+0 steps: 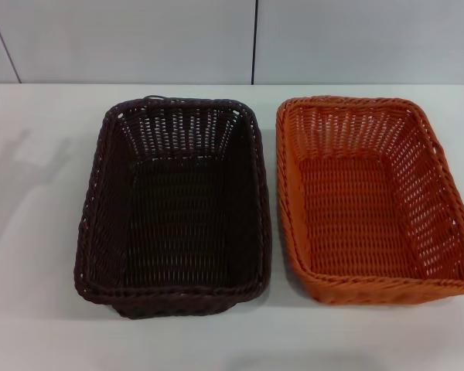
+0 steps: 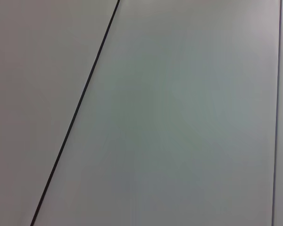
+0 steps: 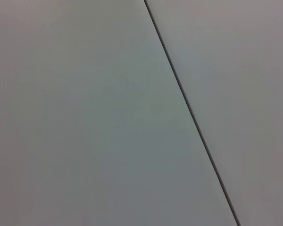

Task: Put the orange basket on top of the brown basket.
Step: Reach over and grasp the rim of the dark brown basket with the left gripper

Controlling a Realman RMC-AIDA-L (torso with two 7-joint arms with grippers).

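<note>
The orange basket stands upright and empty on the white table, at the right in the head view. The brown basket, very dark and the same size, stands upright and empty just to its left. Their long rims run side by side with a narrow gap between them. Neither gripper shows in any view. Both wrist views show only a plain grey wall panel with a thin dark seam.
The white table stretches to the left of the brown basket and in front of both baskets. A light wall with dark vertical seams rises behind the table's far edge.
</note>
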